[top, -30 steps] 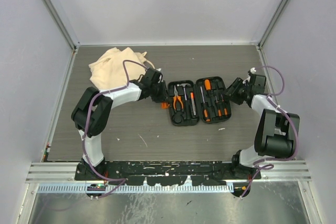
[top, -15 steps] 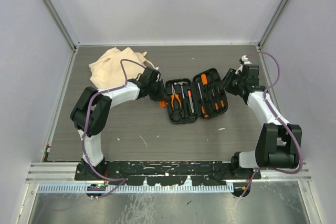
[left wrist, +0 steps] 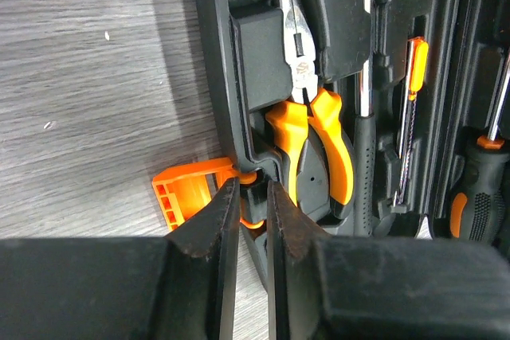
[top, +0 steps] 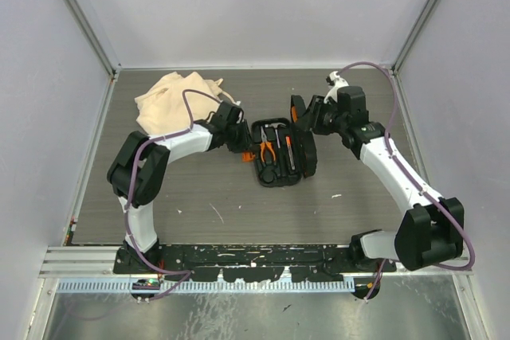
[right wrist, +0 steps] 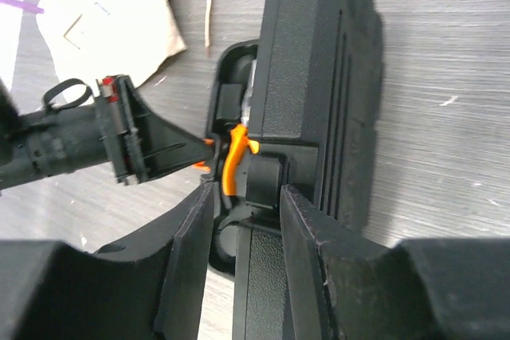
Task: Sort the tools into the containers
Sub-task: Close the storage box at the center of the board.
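Left pincer [left wrist: 249,195] clamping tool case [left wrist: 263,61] rim, clear only in wrist view

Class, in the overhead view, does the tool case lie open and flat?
No, the right half of the tool case stands tilted up over the left.

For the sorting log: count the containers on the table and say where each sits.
2. The black tool case, half closed, sits at the centre; the beige cloth bag lies crumpled at the far left. None appears hidden.
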`<control>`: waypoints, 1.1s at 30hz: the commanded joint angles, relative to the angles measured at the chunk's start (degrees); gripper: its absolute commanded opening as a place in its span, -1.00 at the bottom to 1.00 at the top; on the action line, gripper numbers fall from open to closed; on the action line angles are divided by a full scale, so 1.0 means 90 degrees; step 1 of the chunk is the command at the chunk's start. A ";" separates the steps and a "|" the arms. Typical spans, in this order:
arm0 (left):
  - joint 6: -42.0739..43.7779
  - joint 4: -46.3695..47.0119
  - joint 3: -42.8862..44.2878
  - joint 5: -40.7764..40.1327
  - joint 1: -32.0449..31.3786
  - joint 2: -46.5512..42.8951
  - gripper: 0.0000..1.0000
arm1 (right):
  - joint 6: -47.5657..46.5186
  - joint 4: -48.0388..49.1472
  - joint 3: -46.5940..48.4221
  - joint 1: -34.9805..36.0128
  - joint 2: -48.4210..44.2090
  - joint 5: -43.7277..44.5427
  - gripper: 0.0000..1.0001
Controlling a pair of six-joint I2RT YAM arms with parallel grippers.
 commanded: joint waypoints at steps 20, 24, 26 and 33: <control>0.0313 -0.0674 -0.1116 -0.1397 -0.0058 -0.2501 -0.21 | 0.0297 -0.0421 0.0529 0.0971 0.0992 -0.0400 -0.11; 0.0326 -0.0763 -0.1255 -0.1417 0.0022 -0.2579 -0.20 | 0.0422 0.0222 0.0618 0.0986 0.1107 -0.1102 -0.09; 0.0326 -0.0739 -0.1341 -0.1420 0.0042 -0.2632 -0.20 | 0.0460 0.0569 0.0692 0.0985 0.1156 -0.1334 -0.08; 0.0312 -0.0751 -0.1519 -0.1459 0.0122 -0.2756 -0.20 | 0.0510 0.1033 0.0821 0.0981 0.1232 -0.1390 -0.06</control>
